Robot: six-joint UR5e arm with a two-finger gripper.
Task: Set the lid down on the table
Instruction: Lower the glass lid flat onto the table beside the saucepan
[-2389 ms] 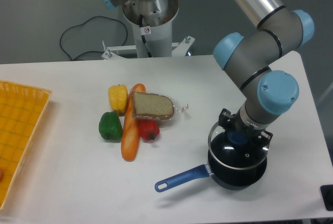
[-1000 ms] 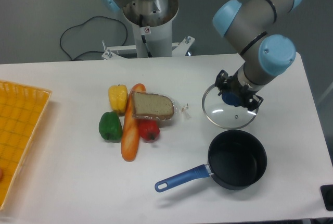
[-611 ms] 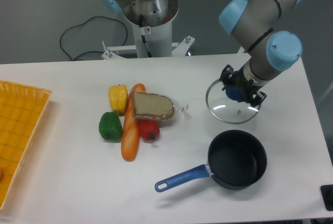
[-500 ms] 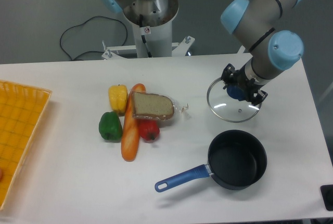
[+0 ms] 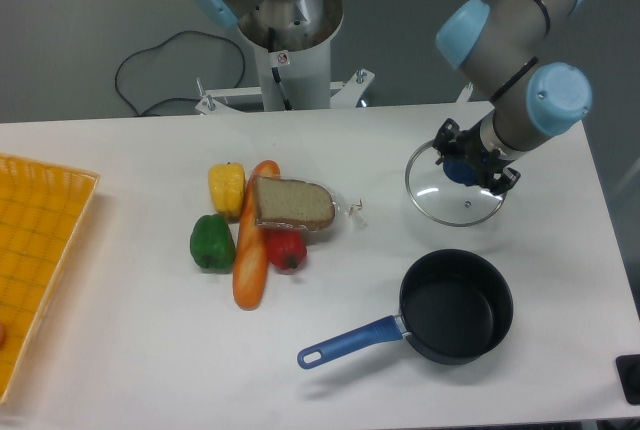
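Lid (image 5: 455,193) hangs at the right of the frame, above the black pan (image 5: 456,306), over the white worktop (image 5: 150,340). The tool (image 5: 474,166) is clamped on its blue knob. To do this well, I think the arm should go down slowly, keep the glass flat, and let go only when the rim touches. A small round sticker on the robot's base (image 5: 282,58) is too tiny to read.

Behind the white rectangular surface (image 5: 140,350) lies a dull grey floor (image 5: 90,20), evenly lit. A thin black cable (image 5: 150,65) loops across it toward a white metal pedestal base (image 5: 285,85) bolted at the surface's far edge.
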